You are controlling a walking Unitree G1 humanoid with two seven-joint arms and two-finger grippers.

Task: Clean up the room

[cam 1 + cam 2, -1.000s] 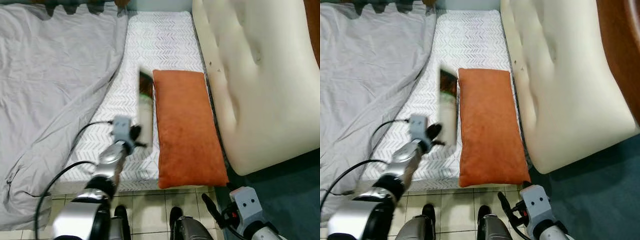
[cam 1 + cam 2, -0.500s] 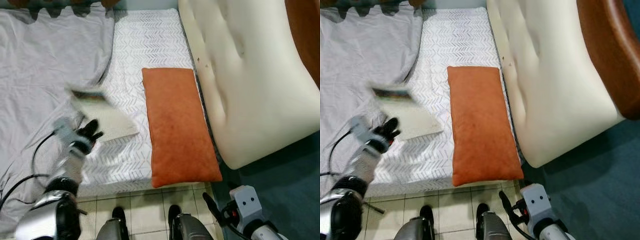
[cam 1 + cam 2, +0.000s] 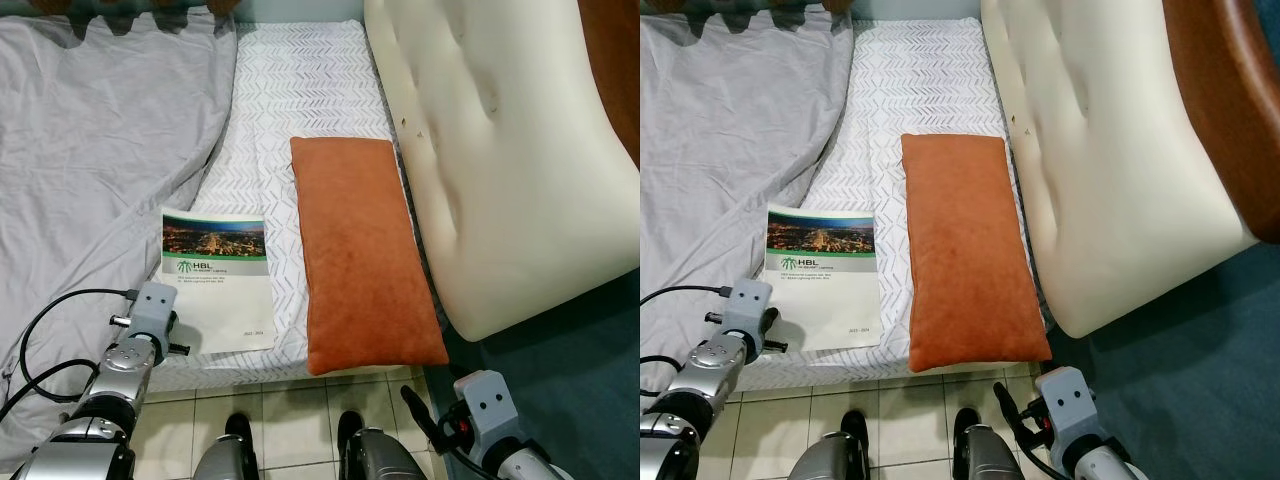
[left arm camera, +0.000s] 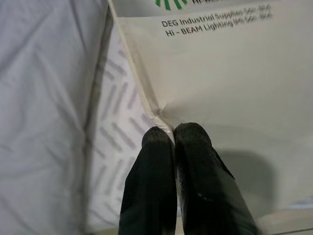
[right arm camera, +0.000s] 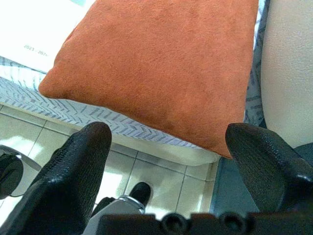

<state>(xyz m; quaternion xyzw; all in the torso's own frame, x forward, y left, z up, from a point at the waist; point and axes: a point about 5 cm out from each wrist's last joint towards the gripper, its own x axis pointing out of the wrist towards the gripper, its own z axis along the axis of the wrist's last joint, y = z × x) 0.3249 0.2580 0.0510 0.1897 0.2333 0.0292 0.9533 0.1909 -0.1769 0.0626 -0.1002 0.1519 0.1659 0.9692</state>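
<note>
The booklet point(image 3: 217, 278) is lying flat, cover up, on the near left part of the patterned mattress point(image 3: 300, 90), just left of the orange cushion point(image 3: 362, 252) and beside the edge of the grey sheet point(image 3: 90, 160). My left gripper point(image 4: 173, 139) is pinching the booklet's near left corner, fingers pressed together on the paper. I am judging this step as setting down or repositioning the booklet; the next move calls for parting these fingers and drawing clear without dragging the page. My right gripper point(image 5: 166, 147) is hanging low by the near bed edge, fingers wide apart, holding nothing. A cream padded headboard point(image 3: 500, 150) is standing at the right; pale tiles point(image 3: 290, 425) are lying nearest.
</note>
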